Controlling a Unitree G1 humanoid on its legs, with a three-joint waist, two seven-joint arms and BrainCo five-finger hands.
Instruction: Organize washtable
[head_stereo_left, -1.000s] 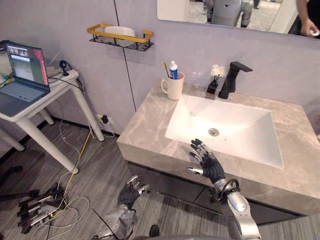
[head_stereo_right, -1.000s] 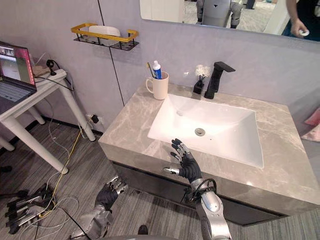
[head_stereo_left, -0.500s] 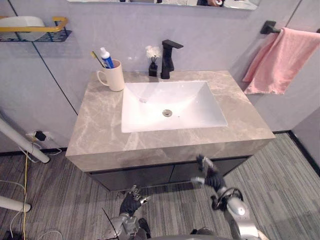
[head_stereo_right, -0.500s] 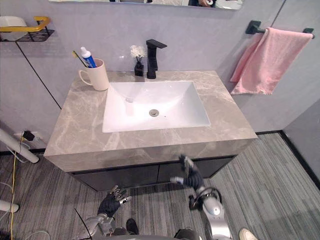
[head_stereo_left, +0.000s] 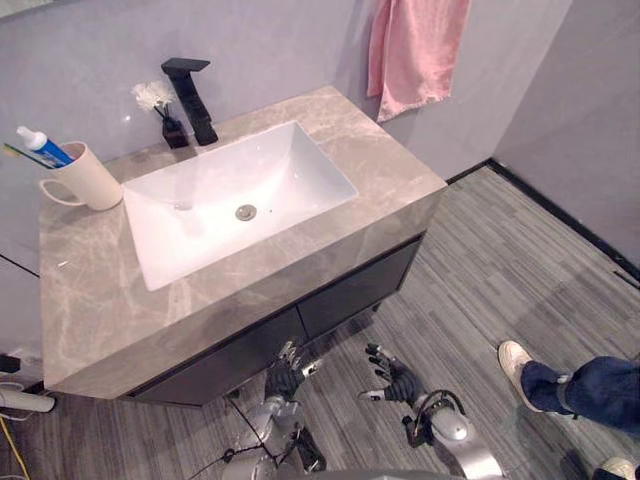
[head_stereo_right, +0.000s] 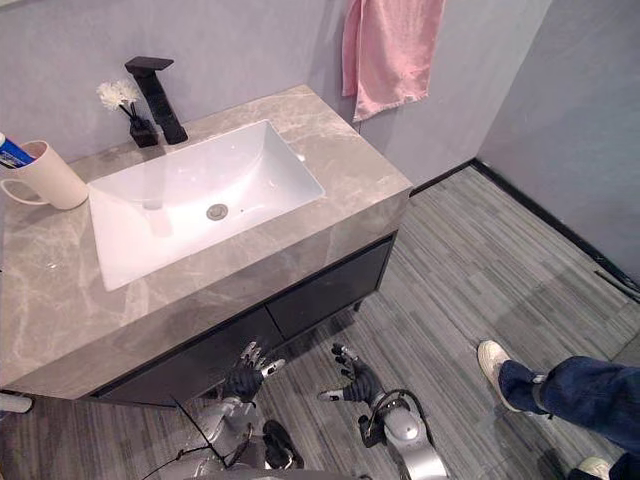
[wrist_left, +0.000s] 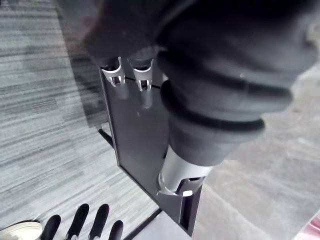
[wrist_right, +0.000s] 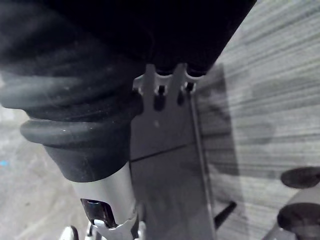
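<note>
My left robot hand (head_stereo_left: 285, 380) hangs low before the dark cabinet (head_stereo_left: 350, 295) under the bench (head_stereo_left: 90, 300), fingers loose, released. My right robot hand (head_stereo_left: 393, 380) is beside it over the floor (head_stereo_left: 480, 260), fingers spread, also released. At the bench's back left corner stands a cream mug (head_stereo_left: 88, 180) with a toothpaste tube (head_stereo_left: 42, 147) leaning in it. The white sink (head_stereo_left: 200, 225) sits mid-bench, a round drain (head_stereo_left: 245, 212) in its bottom. At the back edge stands a black faucet (head_stereo_left: 196, 98), with a small black vase (head_stereo_left: 174, 131) of white flowers (head_stereo_left: 152, 96) just beside it. A pink towel (head_stereo_left: 415, 45) hangs on the wall past the right end.
</note>
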